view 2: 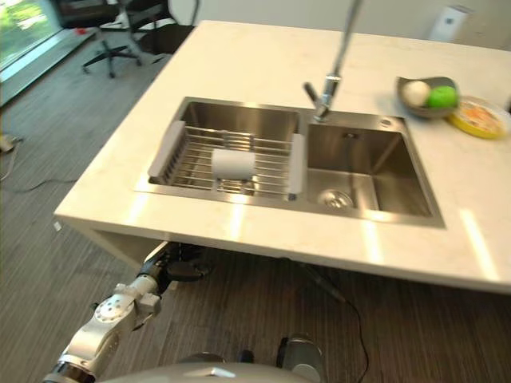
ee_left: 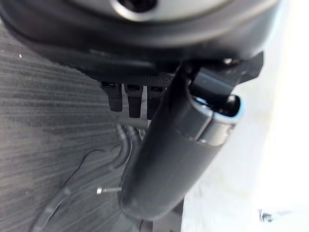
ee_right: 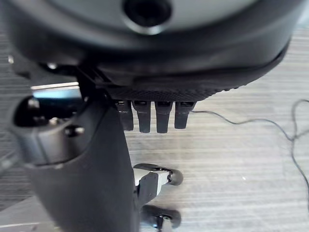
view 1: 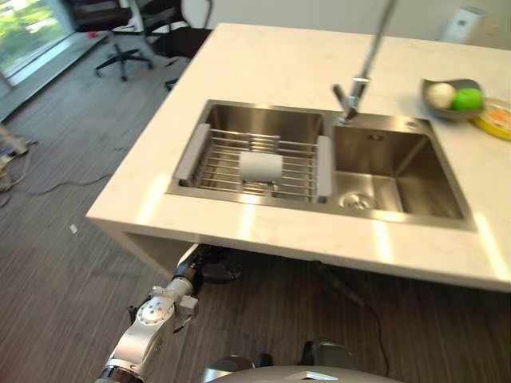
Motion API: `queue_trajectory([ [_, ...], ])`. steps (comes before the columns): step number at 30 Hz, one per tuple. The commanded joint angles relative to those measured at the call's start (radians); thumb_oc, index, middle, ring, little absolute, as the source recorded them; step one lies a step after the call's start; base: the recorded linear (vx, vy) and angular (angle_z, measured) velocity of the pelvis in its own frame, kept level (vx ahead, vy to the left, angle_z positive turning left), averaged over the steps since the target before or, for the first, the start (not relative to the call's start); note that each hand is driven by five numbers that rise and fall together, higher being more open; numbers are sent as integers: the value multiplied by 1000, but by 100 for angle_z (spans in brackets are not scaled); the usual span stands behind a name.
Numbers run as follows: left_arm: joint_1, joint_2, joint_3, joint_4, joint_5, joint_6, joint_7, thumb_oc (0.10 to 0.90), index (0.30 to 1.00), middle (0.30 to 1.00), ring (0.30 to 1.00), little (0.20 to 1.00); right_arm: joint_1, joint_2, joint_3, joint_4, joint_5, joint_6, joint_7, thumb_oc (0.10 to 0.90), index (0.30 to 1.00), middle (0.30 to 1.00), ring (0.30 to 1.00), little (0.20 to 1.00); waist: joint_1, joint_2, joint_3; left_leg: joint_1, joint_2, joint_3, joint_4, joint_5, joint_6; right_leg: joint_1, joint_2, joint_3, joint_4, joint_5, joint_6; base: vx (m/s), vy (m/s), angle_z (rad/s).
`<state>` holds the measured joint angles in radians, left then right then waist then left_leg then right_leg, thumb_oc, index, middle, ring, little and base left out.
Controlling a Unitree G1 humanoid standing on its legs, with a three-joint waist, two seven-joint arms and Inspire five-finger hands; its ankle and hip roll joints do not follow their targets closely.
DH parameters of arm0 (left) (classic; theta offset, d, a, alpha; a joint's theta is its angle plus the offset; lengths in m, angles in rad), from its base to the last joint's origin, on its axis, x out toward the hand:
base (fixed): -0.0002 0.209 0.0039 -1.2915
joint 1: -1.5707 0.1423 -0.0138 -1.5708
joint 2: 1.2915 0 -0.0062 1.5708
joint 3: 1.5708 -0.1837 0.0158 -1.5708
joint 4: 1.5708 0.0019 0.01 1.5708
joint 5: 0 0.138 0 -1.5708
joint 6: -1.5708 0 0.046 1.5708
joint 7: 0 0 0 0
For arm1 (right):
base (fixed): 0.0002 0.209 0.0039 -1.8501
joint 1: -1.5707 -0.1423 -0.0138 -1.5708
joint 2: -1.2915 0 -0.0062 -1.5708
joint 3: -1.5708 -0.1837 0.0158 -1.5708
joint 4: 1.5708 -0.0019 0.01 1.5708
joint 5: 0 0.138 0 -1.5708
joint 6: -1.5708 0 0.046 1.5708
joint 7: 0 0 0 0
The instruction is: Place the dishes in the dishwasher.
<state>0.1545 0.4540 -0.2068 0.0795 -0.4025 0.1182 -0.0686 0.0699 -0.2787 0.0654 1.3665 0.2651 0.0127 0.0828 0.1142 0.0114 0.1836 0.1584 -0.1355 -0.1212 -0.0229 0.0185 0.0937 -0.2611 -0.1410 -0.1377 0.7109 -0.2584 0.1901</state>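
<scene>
Both hands hang empty with fingers straight: the left hand (ee_left: 159, 159) below the counter's (view 1: 263, 64) edge, the right hand (ee_right: 154, 113) over the floor. A white cup (view 1: 261, 166) lies on its side on the wire rack (view 1: 215, 163) in the sink's (view 1: 415, 171) left basin. No writing is legible.

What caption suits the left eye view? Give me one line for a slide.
White cup lying on the wire rack across the sink's left basin, left hand hanging below the counter edge.
</scene>
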Motion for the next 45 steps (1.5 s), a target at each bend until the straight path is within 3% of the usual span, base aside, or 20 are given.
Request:
queue_trajectory([
  [1,-105,-25,142,-225,-19,-192,27,800,900,900,900,900,-41,-18,44,3,-9,-17,-2,800,900,900,900,900,-1,2,-23,-93,87,61,45,-66,-36,190,18,8,-411,232,-30,93,-130,121],
  [3,-113,-37,145,-212,-3,-195,41,800,900,900,900,900,-38,-13,57,2,-3,-11,-1,800,900,900,900,900,-3,-14,-24,-86,75,39,47,-79,-45,213,17,49,-552,246,-19,67,-111,84],
  [5,-74,-64,156,-163,-15,-186,37,800,900,900,900,900,-23,-10,68,3,-13,-9,11,800,900,900,900,900,15,-30,-55,-78,74,44,28,-81,-54,291,6,26,-662,267,-22,103,-135,38],
  [9,-8,-111,180,-27,-57,-157,41,800,900,900,900,900,-20,-24,77,-5,-20,-2,17,800,900,900,900,900,26,-30,-80,-61,93,29,-16,-62,-76,351,22,19,-752,282,-28,58,-100,23],
  [13,29,-126,241,117,19,-149,80,800,900,900,900,900,-15,-30,68,-17,-24,1,16,800,900,900,900,900,31,-31,-93,-58,103,11,-48,-36,-94,372,29,-1,-790,285,-36,31,-89,-6],
  [14,49,-147,309,208,13,-148,130,800,900,900,900,900,-1,-30,59,-19,-28,3,12,800,900,900,900,900,38,-30,-101,-47,112,6,-61,-36,-104,390,35,-18,-798,271,-39,64,-61,-1],
  [16,48,-147,310,208,13,-149,130,800,900,900,900,900,-2,-30,60,-19,-28,3,12,800,900,900,900,900,35,-31,-102,-54,109,5,-60,-27,-104,384,33,-19,-798,278,-39,16,-46,-5],
  [19,67,-138,465,297,28,-163,226,800,900,900,900,900,18,-29,44,-22,-35,8,8,800,900,900,900,900,35,-28,-114,-61,115,-4,-64,-19,-117,386,38,-41,-798,265,-43,24,-61,1],
  [22,49,-70,603,276,133,-189,339,800,900,900,900,900,39,-9,53,-44,-47,3,4,800,900,900,900,900,33,-29,-125,-63,122,0,-64,-18,-129,387,45,-46,-798,256,-46,17,-53,18],
  [25,24,-19,641,184,268,-200,395,800,900,900,900,900,51,0,80,-73,-59,-7,2,800,900,900,900,900,27,-34,-126,-63,126,6,-64,-18,-135,387,52,-43,-798,253,-50,-8,-46,10],
  [29,-13,12,631,107,342,-210,412,800,900,900,900,900,56,8,101,-92,-55,-13,2,800,900,900,900,900,19,-37,-126,-63,128,10,-64,-18,-138,386,56,-41,-798,253,-52,-6,-29,-1],
  [30,-78,51,570,17,456,-219,426,800,900,900,900,900,54,14,125,-110,-41,-27,5,800,900,900,900,900,4,-40,-126,-65,131,17,-64,-19,-139,382,58,-33,-798,254,-53,-23,-57,-4],
  [33,-149,77,486,-98,526,-257,402,800,900,900,900,900,62,29,152,-147,-20,-36,18,800,900,900,900,900,-25,-45,-127,-66,133,33,-64,-20,-140,376,61,-21,-798,259,-53,-19,-44,-11],
  [40,-247,164,269,-247,543,-315,217,800,900,900,900,900,77,27,163,-194,-9,-40,50,800,900,900,900,900,-83,-36,-139,-52,139,90,-64,-37,-138,361,66,29,-798,269,-47,10,-21,-6],
  [45,-285,242,216,-227,556,-317,155,800,900,900,900,900,96,12,153,-245,-19,-33,75,800,900,900,900,900,-109,-20,-144,-40,143,135,-64,-47,-138,349,69,63,-798,279,-39,24,1,-17],
])
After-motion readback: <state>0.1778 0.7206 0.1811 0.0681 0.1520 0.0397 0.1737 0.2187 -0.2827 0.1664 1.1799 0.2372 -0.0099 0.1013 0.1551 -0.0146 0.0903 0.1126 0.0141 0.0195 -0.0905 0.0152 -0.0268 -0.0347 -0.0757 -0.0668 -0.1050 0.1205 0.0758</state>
